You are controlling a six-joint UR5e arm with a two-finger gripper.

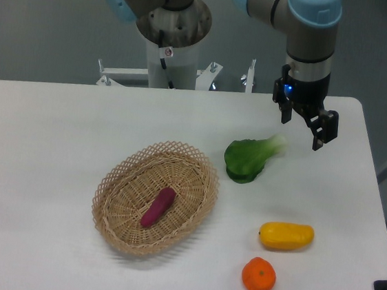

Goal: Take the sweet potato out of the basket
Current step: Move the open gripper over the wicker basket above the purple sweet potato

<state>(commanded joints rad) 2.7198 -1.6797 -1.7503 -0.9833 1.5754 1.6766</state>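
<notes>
Sweet potato (158,207): small, slender, magenta-purple, smooth skin, tapered both ends, lying diagonal approx. mid-floor of the basket (116,185). Nothing on top of it, nothing else in there w/ it. Basket is oval, shallow, light tan wicker, tight weave on the floor, open lattice loops round the rim; sits on a white matte table (43,122).

To the right of the basket, near but apart: a leafy green veg (246,159), dark glossy leaves, pale stem end pointing up-right. Lower right: oblong yellow fruit (286,236), smooth; just below it a round orange (258,276), dimpled skin.

Gripper (304,130): black, two fingers spread apart, holding nothing, hanging above the table's far right, just right of the green veg's stem, well apart from the basket. Arm's grey w/ light-blue joint caps.
</notes>
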